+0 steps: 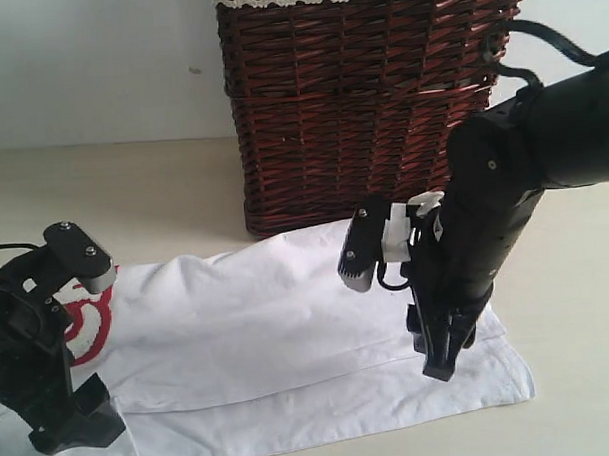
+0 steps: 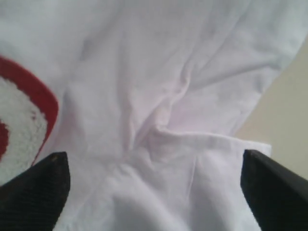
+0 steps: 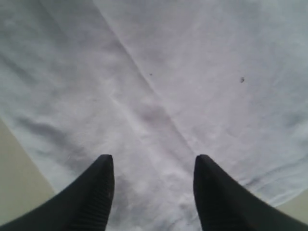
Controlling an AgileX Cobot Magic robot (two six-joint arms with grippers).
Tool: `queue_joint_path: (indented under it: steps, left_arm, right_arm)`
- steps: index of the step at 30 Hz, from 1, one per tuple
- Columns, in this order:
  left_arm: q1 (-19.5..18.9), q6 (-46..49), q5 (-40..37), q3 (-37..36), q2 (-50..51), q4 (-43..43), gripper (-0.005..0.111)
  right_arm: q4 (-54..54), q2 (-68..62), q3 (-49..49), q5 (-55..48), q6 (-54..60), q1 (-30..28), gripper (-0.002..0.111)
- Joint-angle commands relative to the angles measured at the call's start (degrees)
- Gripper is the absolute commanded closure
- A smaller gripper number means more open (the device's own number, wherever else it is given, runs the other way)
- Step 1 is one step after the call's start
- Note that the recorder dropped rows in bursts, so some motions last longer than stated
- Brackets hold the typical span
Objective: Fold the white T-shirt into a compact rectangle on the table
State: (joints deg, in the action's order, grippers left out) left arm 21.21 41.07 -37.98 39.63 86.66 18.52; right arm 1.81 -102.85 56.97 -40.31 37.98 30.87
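Observation:
The white T-shirt lies flat across the table as a long band with a fold line along it. Its red-edged lettering shows at the left end. My left gripper hangs low over that left end, and in the left wrist view the left gripper is open wide over wrinkled cloth beside the red lettering. My right gripper points down at the shirt's right part. In the right wrist view the right gripper is open, and only cloth lies between its fingertips.
A dark wicker basket with cream lace trim stands right behind the shirt, close to the right arm. Bare table shows to the right of the shirt and beside the hem. The pale wall rises behind.

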Motion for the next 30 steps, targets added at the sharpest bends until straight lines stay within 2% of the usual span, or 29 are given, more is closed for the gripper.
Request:
queue_joint_path:
  steps: [1, 7, 18, 21, 26, 30]
  left_arm:
    - [0.2, 4.2, 1.3, -0.1, 0.1, 6.1, 0.015]
    - [0.2, 5.3, 0.7, -0.1, 0.1, 8.3, 0.015]
    - [0.2, 5.3, 0.2, -0.1, 0.1, 8.3, 0.015]
    - [0.2, 5.3, 0.2, -0.1, 0.1, 8.3, 0.015]
    - [0.2, 5.3, 0.2, -0.1, 0.1, 8.4, 0.015]
    - [0.2, 5.3, 0.2, -0.1, 0.1, 8.4, 0.015]
  right_arm:
    - [7.4, -2.8, 0.0, 3.6, 2.4, -0.3, 0.057]
    - [16.8, -6.1, 0.0, 6.9, -2.6, -0.3, 0.057]
    - [18.4, -8.4, 0.0, 6.4, -3.8, -0.3, 0.058]
    - [18.7, -9.2, 0.0, 6.4, -4.3, -0.3, 0.069]
    - [21.1, -9.1, 0.0, 5.1, -5.8, -0.3, 0.106]
    - [20.9, -6.2, 0.1, 4.8, -6.2, -0.3, 0.108]
